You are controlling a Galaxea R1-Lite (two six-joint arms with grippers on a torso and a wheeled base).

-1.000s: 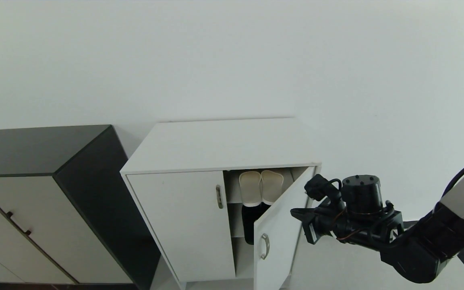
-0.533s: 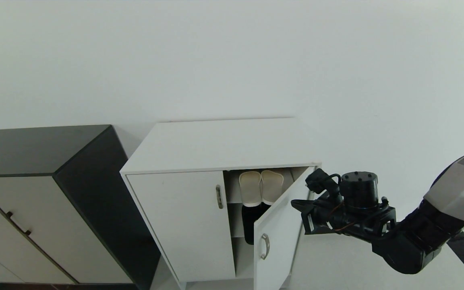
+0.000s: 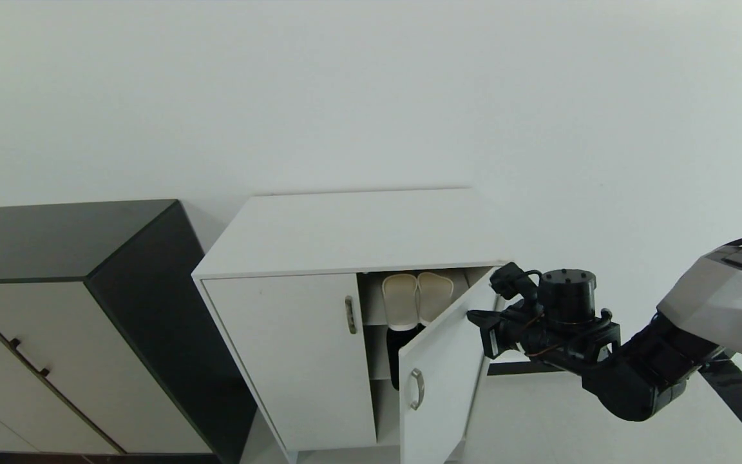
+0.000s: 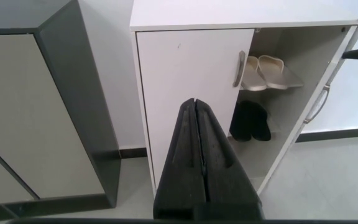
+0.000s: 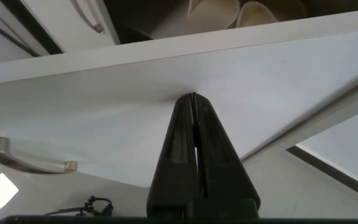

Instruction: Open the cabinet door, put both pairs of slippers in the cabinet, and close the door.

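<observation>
Two fingers of right gripper (image 5: pixel 194 99) pressed together, holding nothing; tip touches outer face of right door (image 3: pixel 438 380). Door now swung further toward cabinet (image 3: pixel 358 229) than one second ago; arm advances with it. Left gripper (image 4: pixel 196 109) likewise pinched closed, empty, apart from cabinet front. White slippers (image 3: pixel 417 296) on upper shelf, black slippers (image 3: pixel 393 354) on shelf below. Stowing judged complete; closing push underway, gap remains.

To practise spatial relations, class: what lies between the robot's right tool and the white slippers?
The half-open right door: the shut right tool meets its outer face, with the white slippers behind it, as the head view shows.
</observation>
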